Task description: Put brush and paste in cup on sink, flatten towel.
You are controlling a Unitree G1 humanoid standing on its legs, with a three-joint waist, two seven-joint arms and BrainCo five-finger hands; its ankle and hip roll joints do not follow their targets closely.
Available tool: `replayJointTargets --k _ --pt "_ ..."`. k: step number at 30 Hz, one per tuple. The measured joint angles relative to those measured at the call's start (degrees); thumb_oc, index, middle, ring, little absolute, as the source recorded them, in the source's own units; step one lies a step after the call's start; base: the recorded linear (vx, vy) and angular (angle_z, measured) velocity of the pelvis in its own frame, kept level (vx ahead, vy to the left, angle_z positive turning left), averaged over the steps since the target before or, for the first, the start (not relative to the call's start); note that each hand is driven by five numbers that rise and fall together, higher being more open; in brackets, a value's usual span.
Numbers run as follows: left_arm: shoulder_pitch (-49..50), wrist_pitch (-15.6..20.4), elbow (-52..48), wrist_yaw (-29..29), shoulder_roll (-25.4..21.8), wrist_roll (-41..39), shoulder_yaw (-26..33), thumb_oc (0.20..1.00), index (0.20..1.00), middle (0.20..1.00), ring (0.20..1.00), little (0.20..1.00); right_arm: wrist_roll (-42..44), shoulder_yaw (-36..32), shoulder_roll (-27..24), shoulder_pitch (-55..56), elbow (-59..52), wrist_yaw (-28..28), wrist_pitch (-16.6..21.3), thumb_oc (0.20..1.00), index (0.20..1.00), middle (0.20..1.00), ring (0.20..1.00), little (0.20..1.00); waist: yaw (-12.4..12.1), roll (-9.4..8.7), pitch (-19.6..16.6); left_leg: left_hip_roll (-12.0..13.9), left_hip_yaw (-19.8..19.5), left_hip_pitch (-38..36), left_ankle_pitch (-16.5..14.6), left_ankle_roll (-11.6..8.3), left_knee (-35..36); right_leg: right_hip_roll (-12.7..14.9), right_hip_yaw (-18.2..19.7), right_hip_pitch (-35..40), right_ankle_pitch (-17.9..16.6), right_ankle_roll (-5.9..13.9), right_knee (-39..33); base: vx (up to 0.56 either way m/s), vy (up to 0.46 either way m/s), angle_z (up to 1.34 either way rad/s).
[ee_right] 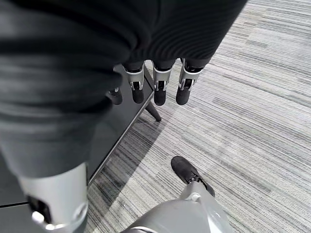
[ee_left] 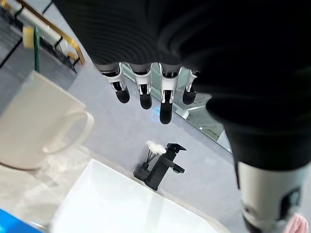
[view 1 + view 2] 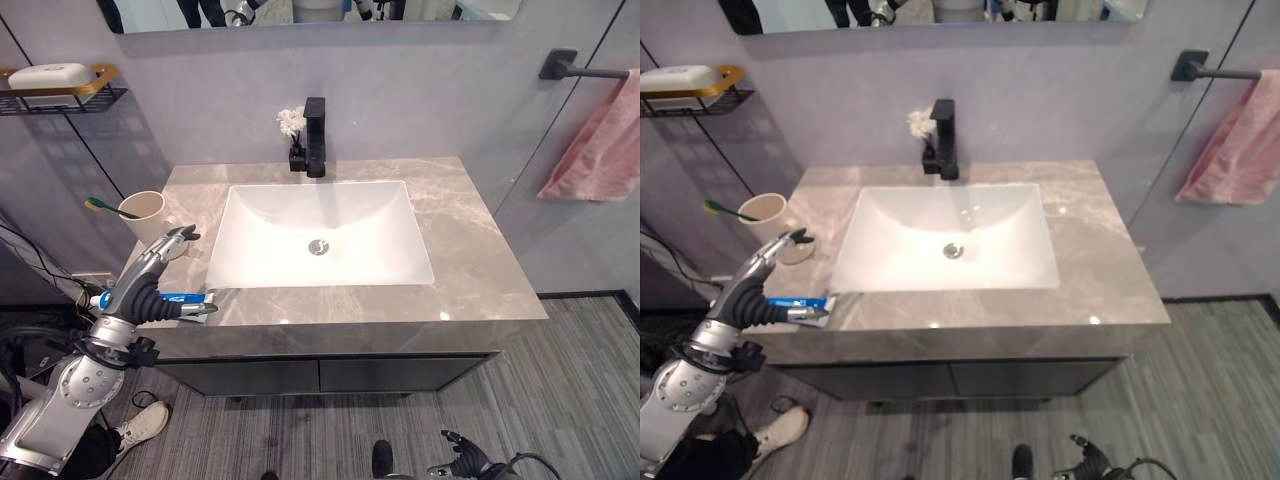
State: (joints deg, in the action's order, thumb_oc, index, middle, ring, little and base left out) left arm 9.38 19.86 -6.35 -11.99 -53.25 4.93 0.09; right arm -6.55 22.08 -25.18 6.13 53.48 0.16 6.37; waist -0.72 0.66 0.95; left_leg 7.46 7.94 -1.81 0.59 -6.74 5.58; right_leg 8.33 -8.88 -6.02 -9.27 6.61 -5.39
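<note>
A cream cup stands at the left end of the sink counter, with a green toothbrush leaning out of it. A blue-and-white toothpaste tube lies on the counter's front left edge. My left hand hovers open just above the tube, its straight fingers pointing toward the cup and holding nothing. A pink towel hangs bunched from a black bar on the right wall. My right hand hangs low by the floor, with its fingers relaxed and empty.
A white basin fills the counter's middle. A black faucet and a small vase of white flowers stand behind it. A wall shelf with soap sits above the cup. A person's white shoe is on the floor at left.
</note>
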Motion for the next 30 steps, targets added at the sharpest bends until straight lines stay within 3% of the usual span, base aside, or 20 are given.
replayJointTargets --k 6,8,15,18,20,25,27,28,29,30 --pt "5.46 0.04 -2.28 1.68 -0.48 -0.10 4.46 1.000 1.000 1.000 1.000 1.000 -0.07 0.94 0.09 -1.16 0.47 0.18 -0.42 1.000 1.000 1.000 1.000 1.000 -0.54 -0.19 -0.43 -0.07 -2.63 -0.03 0.16 -0.19 -0.03 0.35 -2.63 1.61 0.66 0.09 0.04 -0.02 0.017 0.21" --pt "7.55 0.00 -2.13 2.16 -0.51 -0.44 6.33 1.000 1.000 1.000 1.000 1.000 -1.08 1.19 0.07 -1.86 0.60 0.31 -0.49 1.000 1.000 1.000 1.000 1.000 -1.93 -0.36 -0.69 -0.29 -2.66 -0.09 0.25 -0.35 -0.05 0.59 -2.80 1.76 0.82 0.31 0.19 -0.04 0.058 0.08" --pt "8.71 -0.04 -1.62 2.25 -0.37 -2.23 6.43 1.000 1.000 1.000 1.000 1.000 -1.10 0.96 -0.23 -4.76 2.22 0.22 -0.49 1.000 1.000 1.000 1.000 1.000 -3.69 -1.04 -0.46 -2.41 -3.93 0.66 0.35 0.05 -0.56 2.56 -3.93 1.99 0.76 1.15 0.46 -0.05 0.102 0.11" --pt "8.57 -0.05 -1.59 2.28 -0.37 -2.21 6.42 1.000 1.000 1.000 1.000 1.000 -1.11 0.60 -0.29 -5.55 3.61 0.21 -0.59 1.000 1.000 1.000 1.000 1.000 -4.02 -1.76 0.65 -4.13 -4.25 1.60 -0.32 1.27 -1.47 4.41 -4.14 1.69 0.44 1.79 0.48 -0.03 0.164 0.10" --pt "8.76 -0.16 -1.57 2.27 -0.55 -2.20 7.15 1.000 1.000 1.000 1.000 1.000 -1.13 0.46 -0.24 -5.18 3.74 0.27 -0.78 1.000 1.000 1.000 1.000 1.000 -4.00 -3.59 1.80 -7.31 -3.93 1.87 -0.23 2.98 -1.49 7.13 -3.13 0.92 -0.77 3.33 0.50 -0.06 0.244 0.00" --pt "8.47 -1.26 -1.18 2.25 -0.65 -2.18 8.22 1.000 1.000 1.000 1.000 1.000 -1.06 0.39 0.98 -5.10 3.94 0.27 -1.53 1.000 1.000 1.000 1.000 1.000 -3.78 -6.42 3.33 -10.17 -2.67 2.08 -1.24 5.36 -1.85 10.20 -1.33 -0.21 -1.57 4.37 2.04 -0.04 0.114 -0.10" --pt "8.66 -1.30 -0.09 2.20 -0.44 -2.23 8.23 1.000 1.000 1.000 1.000 1.000 -1.01 0.60 2.53 -5.49 4.62 0.20 -1.52 1.000 1.000 1.000 1.000 1.000 -3.89 -6.22 3.60 -9.41 -1.74 2.11 -1.24 5.83 -2.44 8.93 -3.13 -2.83 -1.32 4.18 6.13 -0.04 0.152 -0.29" --pt "8.60 -1.38 1.07 2.23 0.18 -2.23 8.29 1.000 1.000 1.000 1.000 1.000 -0.97 1.04 3.01 -5.91 4.63 0.25 -1.46 1.000 1.000 1.000 1.000 1.000 -3.86 -5.72 3.88 -8.41 -1.01 1.67 -1.47 6.29 -1.92 7.43 -4.27 -4.88 1.35 5.39 10.26 -0.03 0.136 -0.42" --pt "8.02 -1.65 3.55 2.20 1.88 -2.35 8.38 1.000 1.000 1.000 1.000 1.000 -0.95 2.11 3.96 -6.61 4.46 0.32 -1.31 1.000 1.000 1.000 1.000 1.000 -3.49 -4.39 4.07 -5.11 -1.21 1.12 -0.50 5.19 -1.30 1.13 -4.07 -7.90 9.31 3.94 19.32 -0.01 0.055 -0.17" --pt "7.76 -1.70 4.41 2.26 1.70 -2.35 8.24 1.000 1.000 1.000 1.000 1.000 -0.95 2.34 4.19 -6.61 4.30 0.39 -0.94 1.000 1.000 1.000 1.000 1.000 -2.91 -4.62 4.10 -4.68 -1.66 1.30 -0.48 5.04 -1.26 -1.82 -4.43 -7.97 11.37 1.56 20.33 -0.02 0.063 -0.01"
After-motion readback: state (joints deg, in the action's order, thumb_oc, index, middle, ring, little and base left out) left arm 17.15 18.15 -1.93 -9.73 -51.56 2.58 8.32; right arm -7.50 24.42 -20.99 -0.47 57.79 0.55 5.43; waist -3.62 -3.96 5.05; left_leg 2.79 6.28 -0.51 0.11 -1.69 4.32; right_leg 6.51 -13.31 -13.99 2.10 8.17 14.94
